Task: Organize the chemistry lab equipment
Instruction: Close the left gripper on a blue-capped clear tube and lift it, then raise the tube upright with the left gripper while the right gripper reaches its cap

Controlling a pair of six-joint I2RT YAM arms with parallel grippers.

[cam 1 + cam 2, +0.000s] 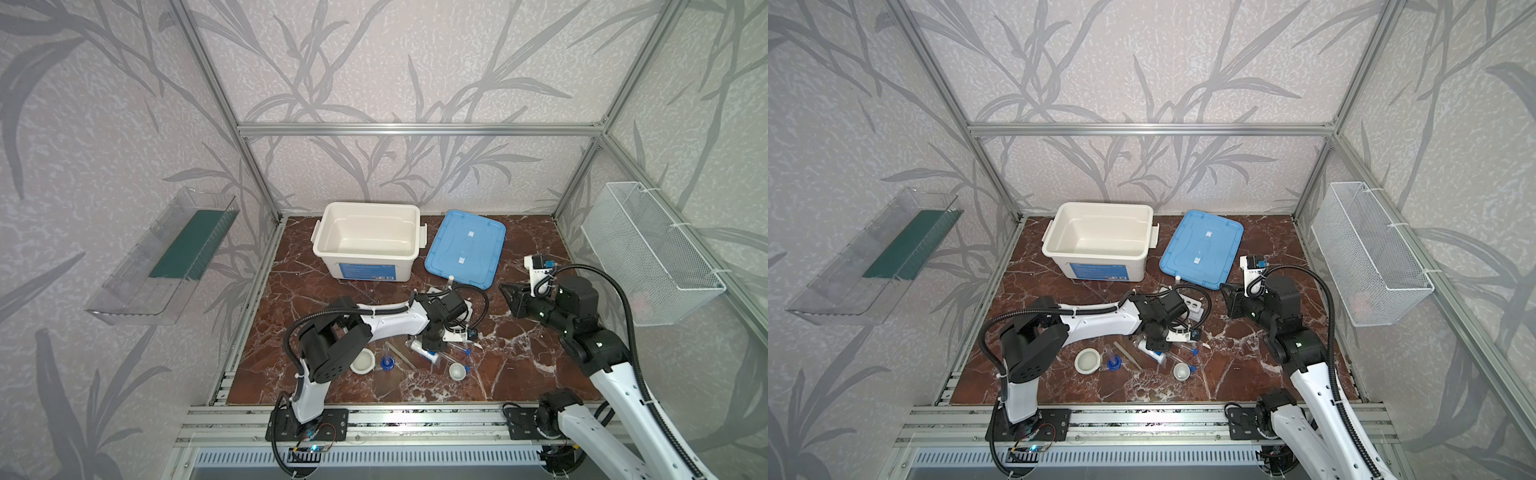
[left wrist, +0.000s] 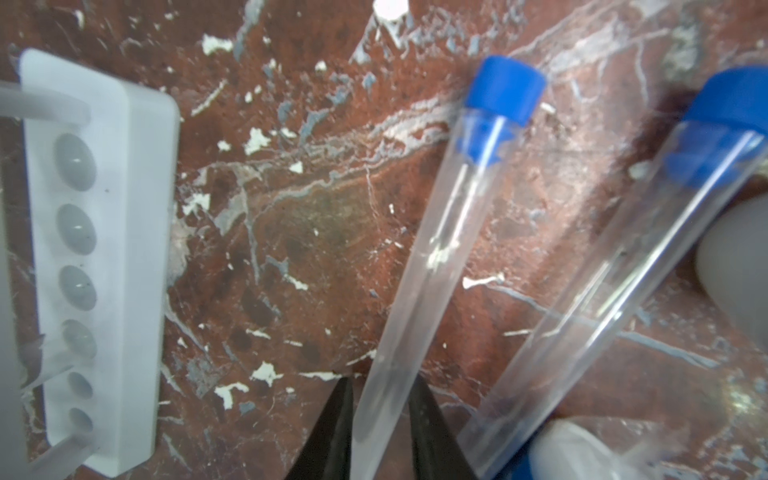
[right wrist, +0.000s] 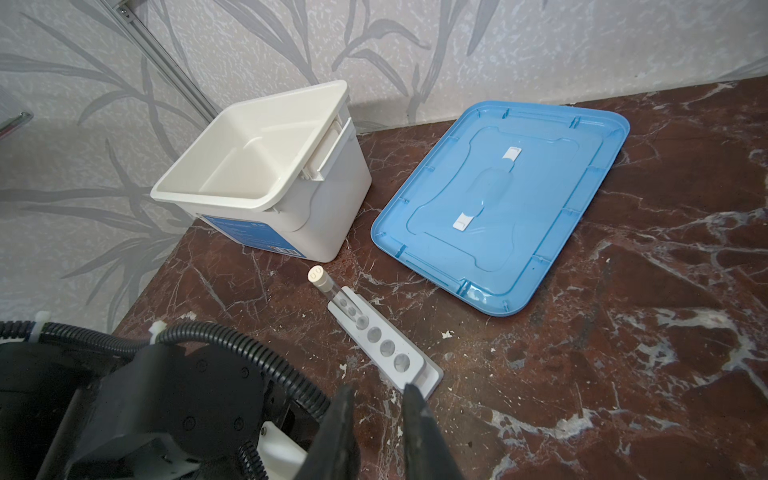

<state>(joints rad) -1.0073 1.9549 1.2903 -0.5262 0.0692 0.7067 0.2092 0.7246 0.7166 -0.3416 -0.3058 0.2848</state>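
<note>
In the left wrist view my left gripper (image 2: pixel 382 378) is closing on the lower end of a clear blue-capped test tube (image 2: pixel 436 232) lying on the marble. A second blue-capped tube (image 2: pixel 623 270) lies beside it. In both top views that gripper (image 1: pixel 430 345) points down over the cluster: a white blue-labelled bottle (image 1: pixel 424 353), metal tweezers (image 1: pixel 401 353), a blue-based cylinder (image 1: pixel 387 361) and two white cups (image 1: pixel 361 360) (image 1: pixel 457 370). A white-capped tube (image 3: pixel 328 286) stands in the white rack (image 3: pixel 382 345). My right gripper (image 3: pixel 379 388) hovers nearly shut near the rack, holding nothing.
The open white bin (image 1: pixel 365 266) stands at the back, with its blue lid (image 1: pixel 465 249) flat on the table to its right. A wire basket (image 1: pixel 648 249) hangs on the right wall and a clear shelf (image 1: pixel 166 257) on the left wall.
</note>
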